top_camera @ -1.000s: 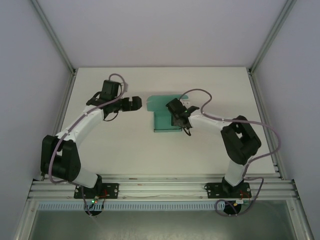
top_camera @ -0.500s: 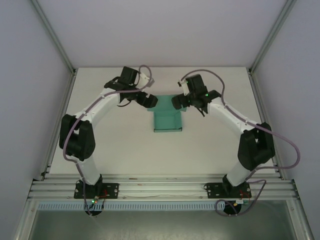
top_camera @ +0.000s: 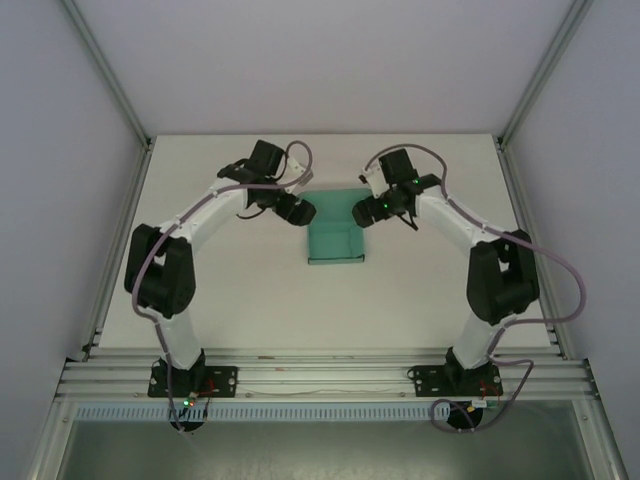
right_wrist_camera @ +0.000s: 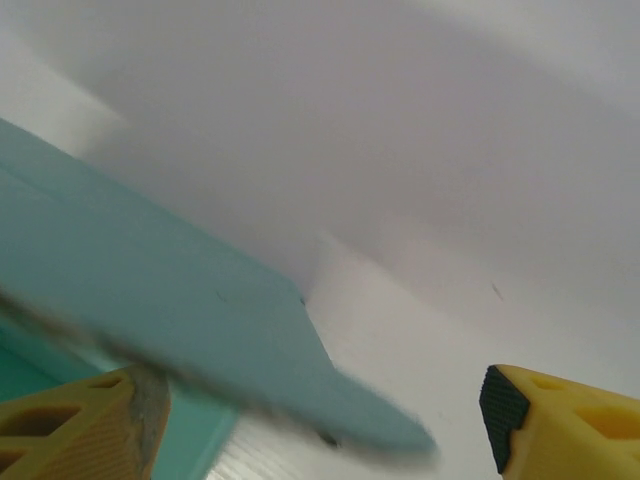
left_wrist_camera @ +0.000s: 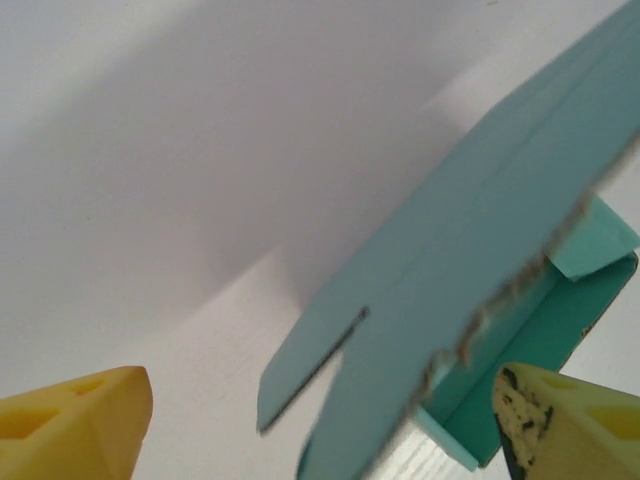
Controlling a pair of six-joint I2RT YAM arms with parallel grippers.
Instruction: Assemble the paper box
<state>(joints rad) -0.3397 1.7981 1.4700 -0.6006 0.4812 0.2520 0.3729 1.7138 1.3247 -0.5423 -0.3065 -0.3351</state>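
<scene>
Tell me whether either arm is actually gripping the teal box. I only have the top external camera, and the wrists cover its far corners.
Observer: No. On the left wrist camera the left jaws stand wide apart, and a raised flap of the paper box sits unclamped between them.
Operator: And the right side?
Observer: The right jaws are wide apart too. A blurred teal panel reaches partway across the gap.
Operator: Any detail on the flap itself?
Observer: The left wrist camera shows a narrow slit cut in from its near edge.
</scene>
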